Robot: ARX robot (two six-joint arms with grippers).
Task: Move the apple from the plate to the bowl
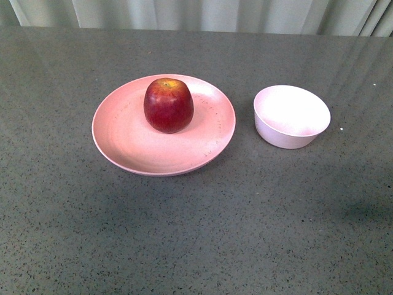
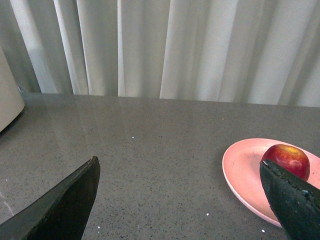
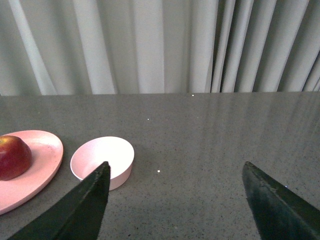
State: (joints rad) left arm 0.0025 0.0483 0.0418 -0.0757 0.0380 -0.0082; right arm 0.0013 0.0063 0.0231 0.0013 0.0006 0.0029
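The dark red apple [image 1: 168,104] sits upright on the wide pale pink plate [image 1: 126,141] on the grey table. The small whitish pink bowl [image 1: 291,116] stands empty just right of the plate. Neither gripper shows in the front view. In the left wrist view, my left gripper [image 2: 180,172] is open and empty above bare table, with the plate [image 2: 245,170] and apple [image 2: 287,157] beside its one finger. In the right wrist view, my right gripper [image 3: 175,172] is open and empty, with the bowl [image 3: 102,157], plate [image 3: 35,167] and apple [image 3: 12,156] off to one side.
Pale curtains [image 1: 196,13] hang behind the table's far edge. A whitish rounded object [image 2: 7,92] stands at the edge of the left wrist view. The grey speckled table [image 1: 196,233] stretches in front of the plate and bowl.
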